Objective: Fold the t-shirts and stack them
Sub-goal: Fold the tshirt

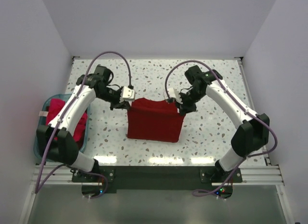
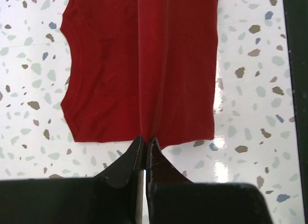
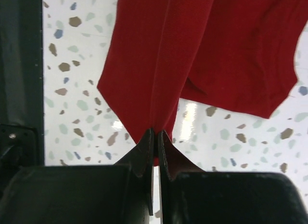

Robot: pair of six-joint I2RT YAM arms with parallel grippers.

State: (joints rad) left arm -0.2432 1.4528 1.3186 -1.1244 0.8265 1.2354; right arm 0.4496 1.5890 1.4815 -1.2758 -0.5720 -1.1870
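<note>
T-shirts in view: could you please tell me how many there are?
2: one crimson t-shirt on the table; one pinkish-red t-shirt in the teal basket at left, possibly hiding more.

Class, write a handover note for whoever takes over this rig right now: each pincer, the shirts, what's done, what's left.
Left pincer: shut on the crimson shirt, middle of its left edge.
Right pincer: shut on the middle of its right edge.
Shirt: mid-table, middle lifted.
Pinkish-red shirts: in the basket, left side.
Done: nothing stacked yet.
Left: finish this fold, then fold and stack the rest.
</note>
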